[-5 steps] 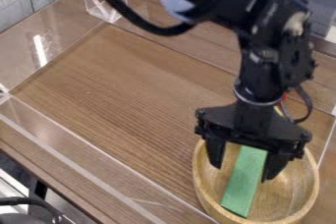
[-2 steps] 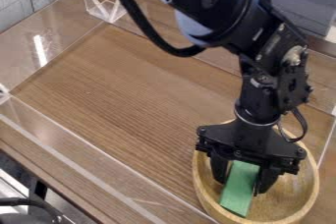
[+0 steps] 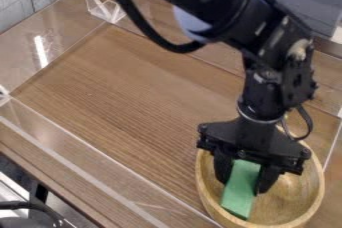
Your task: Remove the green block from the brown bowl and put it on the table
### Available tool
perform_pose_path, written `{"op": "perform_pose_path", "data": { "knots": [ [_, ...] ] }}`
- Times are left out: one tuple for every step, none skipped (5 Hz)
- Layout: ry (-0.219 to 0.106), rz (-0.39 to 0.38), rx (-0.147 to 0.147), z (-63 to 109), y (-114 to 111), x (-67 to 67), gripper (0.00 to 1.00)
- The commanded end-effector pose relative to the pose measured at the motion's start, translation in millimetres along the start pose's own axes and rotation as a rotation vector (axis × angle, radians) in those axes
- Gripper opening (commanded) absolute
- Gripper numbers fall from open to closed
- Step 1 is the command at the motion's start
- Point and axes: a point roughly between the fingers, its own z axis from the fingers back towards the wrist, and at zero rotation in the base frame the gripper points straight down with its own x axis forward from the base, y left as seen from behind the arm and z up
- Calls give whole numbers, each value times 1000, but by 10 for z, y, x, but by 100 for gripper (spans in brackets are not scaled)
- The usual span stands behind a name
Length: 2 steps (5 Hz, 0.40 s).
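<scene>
Stretching tabletop: the brown wood-grain table [image 3: 120, 92] is spreading across the middle and left of the frame; its streaks are running through the surface.
Arm: the dark robot arm [image 3: 201, 2] is reaching down from the top centre toward the lower right.
Claw: the black gripper [image 3: 246, 172] is pointing down into the lower right, its fingers straddling the block's upper end; whether they are pressing on it or standing apart from it, I cannot tell.
Bowl: the brown bowl [image 3: 285, 210] is sitting in the lower right corner area, its light tan rim curving round beneath the claw.
Block: the green block [image 3: 241, 198] is lying inside the bowl, toward its left side; its upper end is disappearing behind the dark fingers, its lower end is showing near the bottom edge of the frame.
</scene>
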Motion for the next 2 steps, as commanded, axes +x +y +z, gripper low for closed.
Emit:
{"op": "perform_pose_path", "data": {
  "knots": [
    [-75, -23, -52, 375, -60, 100, 0],
    [-121, -22, -74, 630, 29, 185, 0]
  ]
}}
